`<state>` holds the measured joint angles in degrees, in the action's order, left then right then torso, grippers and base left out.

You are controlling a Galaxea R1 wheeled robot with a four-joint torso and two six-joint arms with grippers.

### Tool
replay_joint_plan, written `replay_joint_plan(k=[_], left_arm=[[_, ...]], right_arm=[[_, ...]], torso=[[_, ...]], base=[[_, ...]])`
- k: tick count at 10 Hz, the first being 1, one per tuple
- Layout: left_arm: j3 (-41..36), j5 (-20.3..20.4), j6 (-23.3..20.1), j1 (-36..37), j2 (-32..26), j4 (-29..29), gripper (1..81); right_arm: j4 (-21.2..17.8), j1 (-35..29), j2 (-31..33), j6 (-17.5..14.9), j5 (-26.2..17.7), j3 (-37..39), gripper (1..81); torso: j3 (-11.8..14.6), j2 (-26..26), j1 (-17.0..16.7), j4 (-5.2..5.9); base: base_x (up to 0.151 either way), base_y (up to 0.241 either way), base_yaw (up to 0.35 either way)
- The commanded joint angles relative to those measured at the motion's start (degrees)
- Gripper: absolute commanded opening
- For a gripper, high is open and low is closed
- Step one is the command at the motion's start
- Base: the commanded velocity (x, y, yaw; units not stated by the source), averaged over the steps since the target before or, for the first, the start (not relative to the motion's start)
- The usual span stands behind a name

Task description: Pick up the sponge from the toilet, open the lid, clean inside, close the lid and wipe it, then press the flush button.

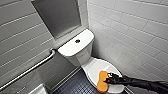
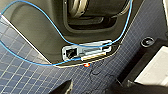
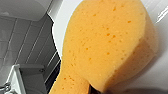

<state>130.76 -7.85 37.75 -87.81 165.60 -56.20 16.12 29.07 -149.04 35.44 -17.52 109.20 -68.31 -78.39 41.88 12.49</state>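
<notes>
Fingers (image 1: pixel 110 75) of the right gripper (image 1: pixel 108 78) meet the sponge (image 1: pixel 102 82) on the lid (image 1: pixel 93 70). I cannot tell if they pinch it. Likely pickup step; next needs a firm lift.

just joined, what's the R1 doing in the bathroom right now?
The robot's right arm reaches in over the toilet, with the right gripper at the orange sponge. The sponge sits on the closed lid, towards its front end. Whether the gripper has actually clamped the sponge can't be told. Nothing is near the flush button on the tank top. The left wrist camera looks down at the dark tiled floor.
</notes>
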Motion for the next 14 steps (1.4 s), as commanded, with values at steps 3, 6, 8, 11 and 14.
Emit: replay_joint_plan(k=[3,6,8,11,14], left_arm=[[-4.02,-3.58,0.03,-1.98,-3.07,-0.67,81.1],[-4.19,-3.58,0.04,-1.98,-3.34,-0.67,81.1],[-4.19,-3.58,0.04,-1.62,-3.43,-0.67,81.1],[-9.87,-0.26,0.13,0.13,-8.5,-0.14,81.1],[-21.04,1.79,0.65,4.26,-16.43,0.21,81.1]], right_arm=[[0.76,5.51,15.68,1.04,-0.68,-9.2,1.0],[0.67,12.19,21.48,1.21,4.16,-9.81,1.0],[0.76,19.46,27.28,1.21,7.15,-11.48,1.0],[0.93,33.72,28.69,0.77,11.7,-12.35,1.0],[1.37,46.82,25.97,0.42,25.59,-12.02,1.0]], torso=[[0.0,0.0,0.0,0.0],[0.0,0.0,0.0,0.0],[0.0,0.0,0.0,0.0],[0.0,0.0,0.0,0.0],[0.0,0.0,0.0,0.0]], base=[[0.0,0.0,0.0],[0.0,0.0,0.0],[0.0,0.0,0.0],[0.0,0.0,0.0],[0.0,0.0,0.0]])
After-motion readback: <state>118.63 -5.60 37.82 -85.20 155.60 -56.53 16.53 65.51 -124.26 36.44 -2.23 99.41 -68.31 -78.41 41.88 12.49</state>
